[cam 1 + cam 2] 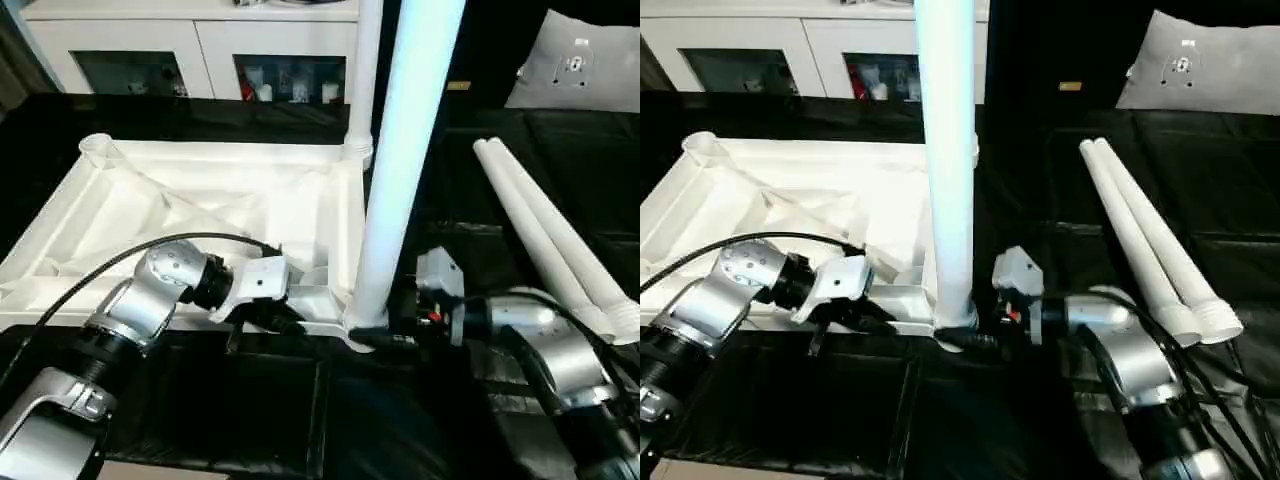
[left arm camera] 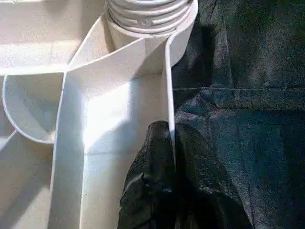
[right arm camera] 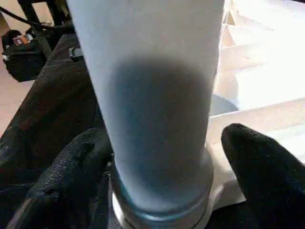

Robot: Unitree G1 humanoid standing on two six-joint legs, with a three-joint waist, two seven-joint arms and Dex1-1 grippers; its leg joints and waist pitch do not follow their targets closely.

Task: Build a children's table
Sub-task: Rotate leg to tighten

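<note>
The children's table top (image 1: 220,152) lies upside down on black cloth, ribs facing up. My left gripper (image 2: 169,131) is shut on the thin rim wall (image 2: 167,86) of its near side, close to the near right corner socket. A white leg (image 1: 400,180) stands upright in that socket, and its threaded end (image 2: 150,14) sits in the socket's collar. My right gripper (image 1: 385,340) is open around the base of this leg, one finger (image 3: 71,167) beside it and the other finger (image 3: 259,167) a little apart. A second leg (image 1: 365,80) stands in the far right corner. Two more legs (image 1: 550,230) lie side by side to the right.
A white cabinet (image 1: 200,40) with glass doors stands behind the table top. A grey cushion (image 1: 580,65) lies at the far right. Black cloth (image 1: 250,400) covers the work surface. A black cable (image 1: 120,255) arcs over my left forearm.
</note>
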